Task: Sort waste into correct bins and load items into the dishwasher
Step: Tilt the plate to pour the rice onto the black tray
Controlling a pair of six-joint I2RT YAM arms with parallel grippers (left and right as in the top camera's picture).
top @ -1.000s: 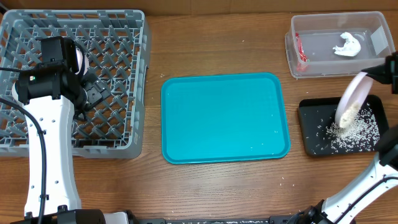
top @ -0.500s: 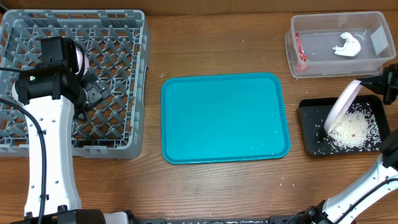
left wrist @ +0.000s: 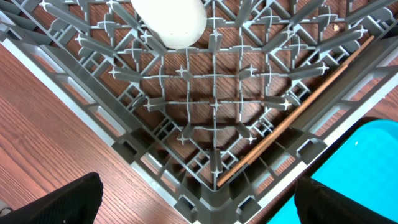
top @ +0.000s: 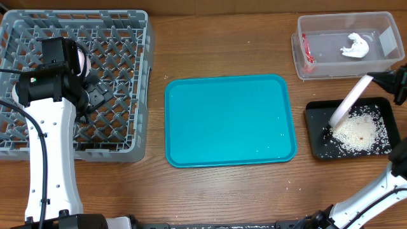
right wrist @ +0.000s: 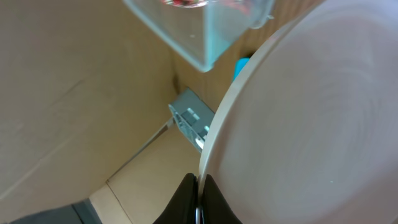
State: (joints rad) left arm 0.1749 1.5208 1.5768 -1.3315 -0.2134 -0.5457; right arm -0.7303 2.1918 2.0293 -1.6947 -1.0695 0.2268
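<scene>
My right gripper (top: pixel 376 78) is shut on the rim of a white plate (top: pixel 348 102). It holds the plate tilted almost edge-on over the shallow black tray (top: pixel 316 130). A heap of white rice crumbs (top: pixel 357 132) lies in that tray. The right wrist view shows the fingers (right wrist: pixel 186 196) pinching the plate (right wrist: pixel 311 124). The clear tub (top: pixel 299 48) holds the red wrapper (top: pixel 308 52) and the crumpled tissue (top: pixel 354 46). My left gripper (top: pixel 95 97) (left wrist: pixel 199 208) hangs open over the near right corner of the grey dish rack (top: pixel 121 127), where a white item (left wrist: pixel 171 22) sits.
The teal tray (top: pixel 229 119) lies bare in the middle of the wooden table. A few stray rice grains (top: pixel 289 186) dot the wood near the front edge. The left arm covers part of the rack.
The plate has tipped from a steep tilt to nearly edge-on, and the rice that was sliding off it now lies in the black tray. The left arm has not moved.
</scene>
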